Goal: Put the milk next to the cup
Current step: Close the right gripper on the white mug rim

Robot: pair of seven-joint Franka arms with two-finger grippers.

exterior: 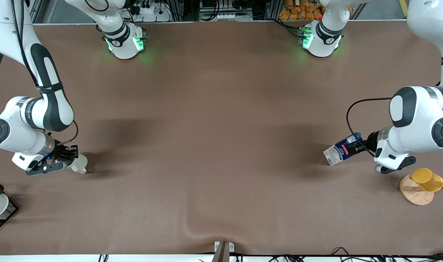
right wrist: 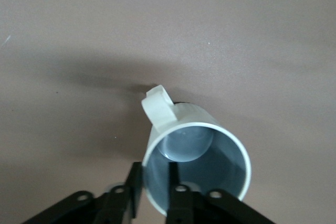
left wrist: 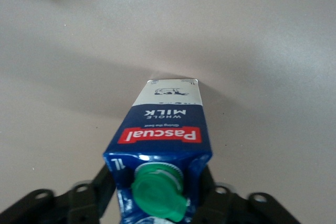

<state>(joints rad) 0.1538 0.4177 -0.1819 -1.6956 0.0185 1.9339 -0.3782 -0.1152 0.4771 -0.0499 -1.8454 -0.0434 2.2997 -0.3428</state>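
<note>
front view shows the left claw (exterior: 360,145) clamped on the milk (exterior: 342,149), tilted over the worktop (exterior: 214,145) at the left arm's end; the right claw (exterior: 69,156) pinches the cup (exterior: 79,162) by its rim. the carton looks light, crushable; grip near its cap.

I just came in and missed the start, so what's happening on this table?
Both arms are holding something. The left gripper is shut on the milk, tilted, at its own end of the table. The right gripper pinches the wall of the cup at its end. The two are wide apart, so the milk is not yet beside the cup.
</note>
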